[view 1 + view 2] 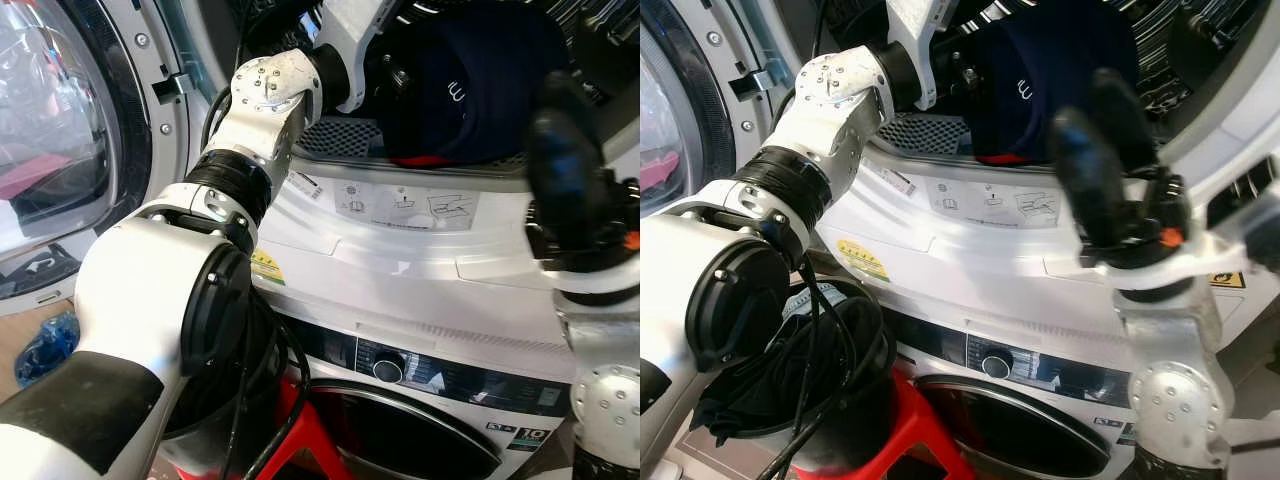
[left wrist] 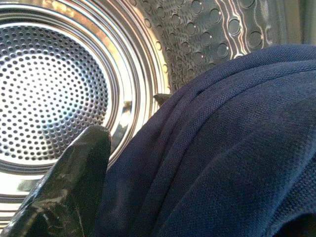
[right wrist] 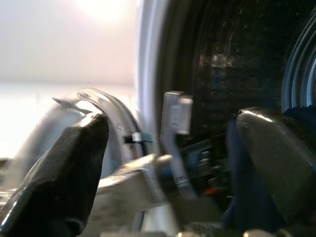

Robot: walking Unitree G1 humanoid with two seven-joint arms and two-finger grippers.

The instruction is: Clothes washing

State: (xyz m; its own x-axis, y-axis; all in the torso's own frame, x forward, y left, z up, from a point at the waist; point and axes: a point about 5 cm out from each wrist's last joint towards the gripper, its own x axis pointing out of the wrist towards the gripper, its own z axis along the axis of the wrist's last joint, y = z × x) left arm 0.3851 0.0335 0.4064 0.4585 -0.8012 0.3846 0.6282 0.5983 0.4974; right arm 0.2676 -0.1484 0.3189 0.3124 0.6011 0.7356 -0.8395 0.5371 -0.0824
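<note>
A navy garment (image 1: 470, 90) with a small white logo lies in the mouth of the upper machine's steel drum (image 2: 54, 84). My left arm (image 1: 260, 110) reaches into that opening. In the left wrist view one black finger (image 2: 69, 187) stands wide of the navy cloth (image 2: 222, 148), which drapes over the other side; this gripper is open. My right gripper (image 1: 575, 170) is raised in front of the drum's right rim, outside it, open with nothing between its fingers (image 3: 64, 173).
The upper machine's round glass door (image 1: 60, 130) hangs open at the left. Below is a second front-loader with a control knob (image 1: 388, 367). A black basket (image 1: 810, 380) with dark contents and cables sits on a red stool (image 1: 920, 430). A blue bag (image 1: 45, 345) lies on the floor.
</note>
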